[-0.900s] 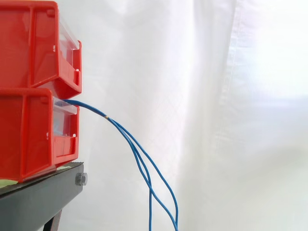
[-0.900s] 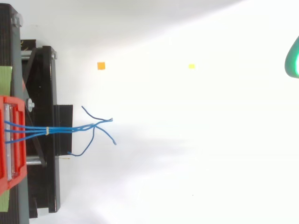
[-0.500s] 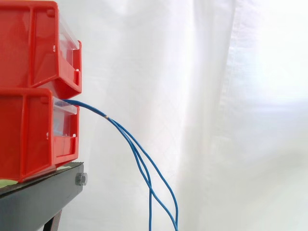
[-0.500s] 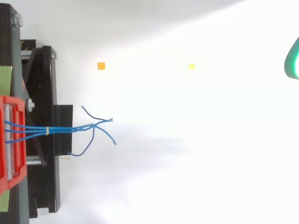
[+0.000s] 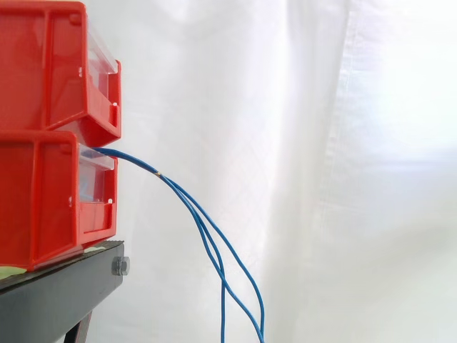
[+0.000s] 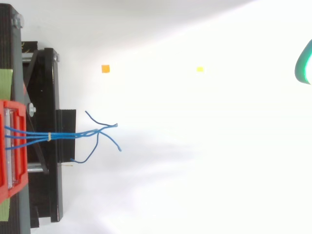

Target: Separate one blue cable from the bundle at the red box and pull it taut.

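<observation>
At nine o'clock the blue cables [image 6: 63, 135] hung slack from the lower red box [image 5: 43, 200]. I judged them light and limp, best pinched near one splayed end. The hand [image 6: 306, 66] sat at three o'clock, well apart; I could not tell its pose.

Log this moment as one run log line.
blue cables: slack, hanging from lower red bin | hand: top view's right edge, far from them | separation: not started

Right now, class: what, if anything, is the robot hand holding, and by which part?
No cable is held: the robot hand is far from the blue cables, which hang loose from the lower red bin.
</observation>
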